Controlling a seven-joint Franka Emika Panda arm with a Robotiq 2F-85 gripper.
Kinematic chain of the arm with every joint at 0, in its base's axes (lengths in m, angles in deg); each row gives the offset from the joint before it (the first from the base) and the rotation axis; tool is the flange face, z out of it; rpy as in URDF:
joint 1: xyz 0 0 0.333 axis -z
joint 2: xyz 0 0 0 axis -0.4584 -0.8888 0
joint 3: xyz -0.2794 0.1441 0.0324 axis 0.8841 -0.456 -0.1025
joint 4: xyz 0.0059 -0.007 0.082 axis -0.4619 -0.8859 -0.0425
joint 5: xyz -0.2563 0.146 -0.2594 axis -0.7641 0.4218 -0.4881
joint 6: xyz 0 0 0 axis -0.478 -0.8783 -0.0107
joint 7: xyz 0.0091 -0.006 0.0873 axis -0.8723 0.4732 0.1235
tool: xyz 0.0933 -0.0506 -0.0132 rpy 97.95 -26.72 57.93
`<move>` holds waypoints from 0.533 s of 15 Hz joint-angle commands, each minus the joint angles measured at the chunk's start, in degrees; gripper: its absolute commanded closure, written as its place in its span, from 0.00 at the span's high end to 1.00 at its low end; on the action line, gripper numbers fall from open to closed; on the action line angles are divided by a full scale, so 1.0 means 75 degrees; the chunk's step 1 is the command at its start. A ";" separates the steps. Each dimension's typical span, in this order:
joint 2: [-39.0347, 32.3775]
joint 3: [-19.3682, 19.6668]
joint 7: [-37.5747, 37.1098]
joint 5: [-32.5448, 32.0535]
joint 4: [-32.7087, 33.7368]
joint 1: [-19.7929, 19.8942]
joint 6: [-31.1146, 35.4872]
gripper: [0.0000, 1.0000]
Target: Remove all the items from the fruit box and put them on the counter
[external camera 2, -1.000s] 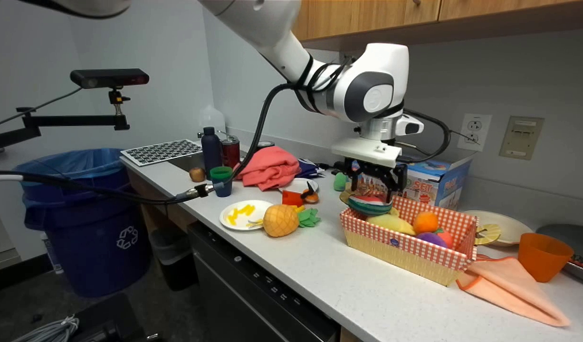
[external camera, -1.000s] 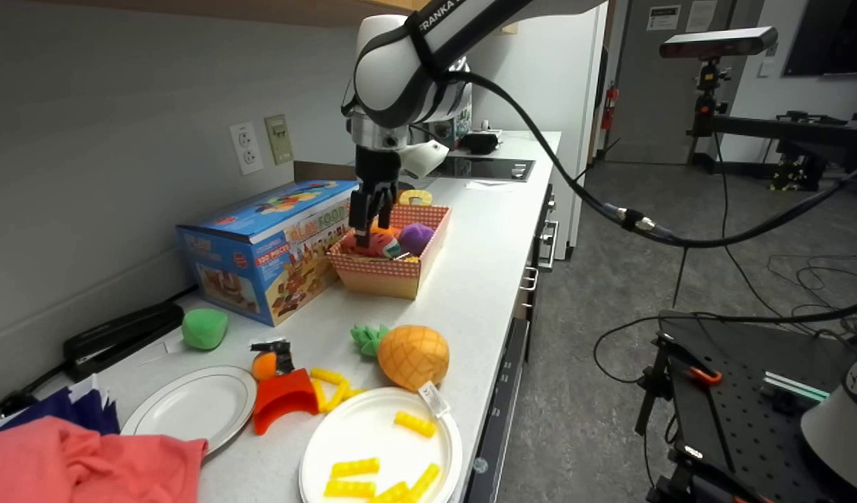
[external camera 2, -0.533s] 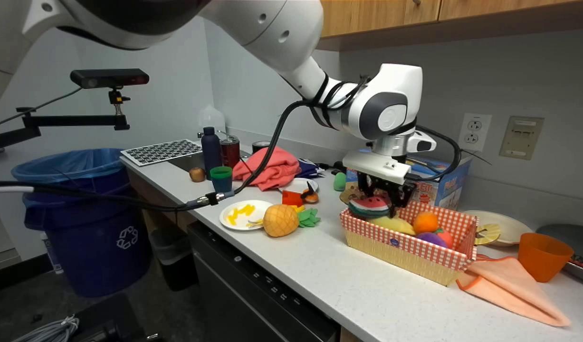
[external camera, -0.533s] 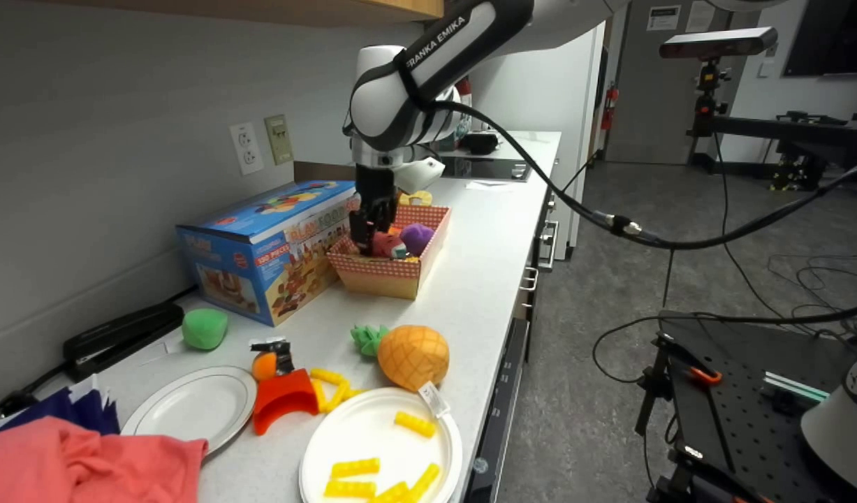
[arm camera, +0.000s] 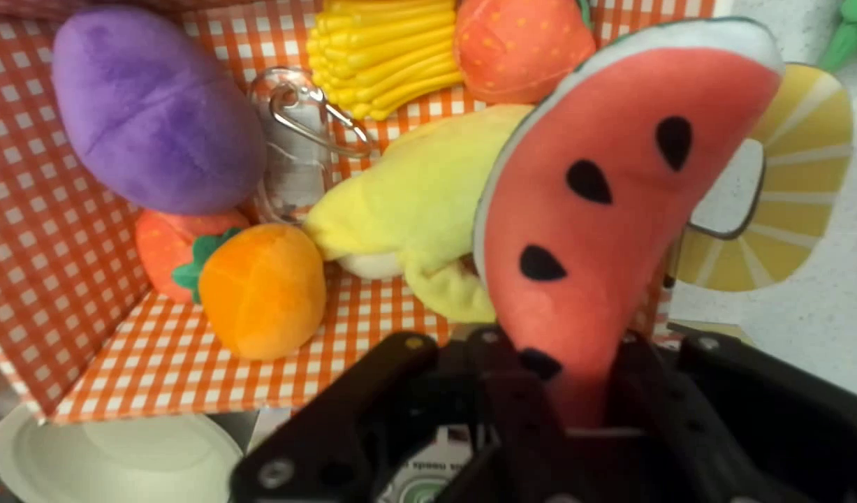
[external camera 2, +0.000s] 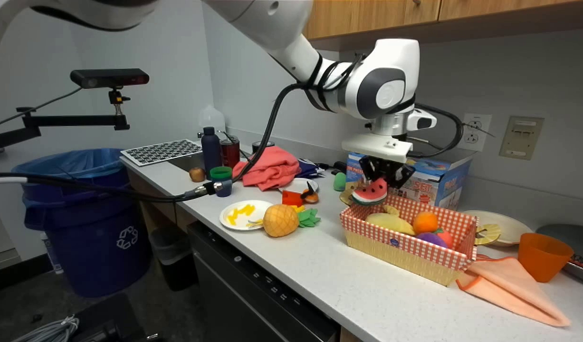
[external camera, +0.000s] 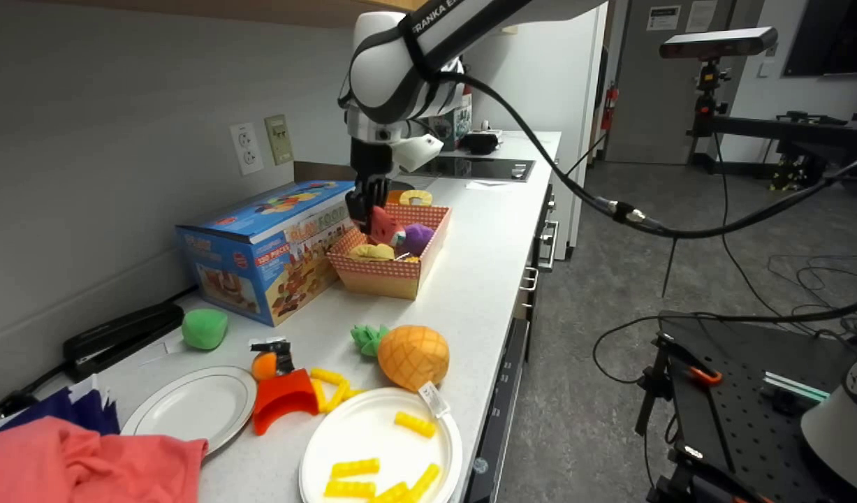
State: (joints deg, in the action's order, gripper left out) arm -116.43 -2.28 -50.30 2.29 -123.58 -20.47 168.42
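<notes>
My gripper (arm camera: 559, 342) is shut on one end of a red plush watermelon slice (arm camera: 610, 181) with black seeds. The slice (external camera 2: 370, 192) hangs tilted above one end of the fruit box (external camera 2: 400, 256), a red-and-white checked basket seen in both exterior views. Inside the box, the wrist view shows a purple plush (arm camera: 156, 112), an orange fruit (arm camera: 264, 293), a yellow banana (arm camera: 414, 181), a yellow bundle (arm camera: 379, 56), two strawberry-like fruits, one here (arm camera: 519, 49), and a clear piece with a metal clip (arm camera: 306, 133). The fruit box stands on the white counter (external camera 2: 291, 275).
A blue play-food carton (external camera: 267, 244) stands beside the box against the wall. A plush pineapple (external camera: 413, 356), a white plate (external camera: 372, 426) with yellow sticks and a red piece (external camera: 285, 398) lie along the counter. An orange cup (external camera 2: 543, 256) and peach cloth (external camera 2: 514, 289) are at the box's far end.
The gripper went down into the box, closed on the watermelon slice and came back up with it. The yellow banana that lay partly behind the slice now shows more.
</notes>
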 commanded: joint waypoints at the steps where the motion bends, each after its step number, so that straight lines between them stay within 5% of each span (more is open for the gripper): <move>1: 0.1212 -0.0165 0.0369 -0.0136 -0.1097 -0.0034 0.0276 0.02; 8: 0.2364 -0.0837 0.1313 0.0094 -0.2369 -0.0405 0.0442 0.03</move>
State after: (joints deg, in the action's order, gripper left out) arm -102.49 -7.02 -44.34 1.86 -135.55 -22.09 169.54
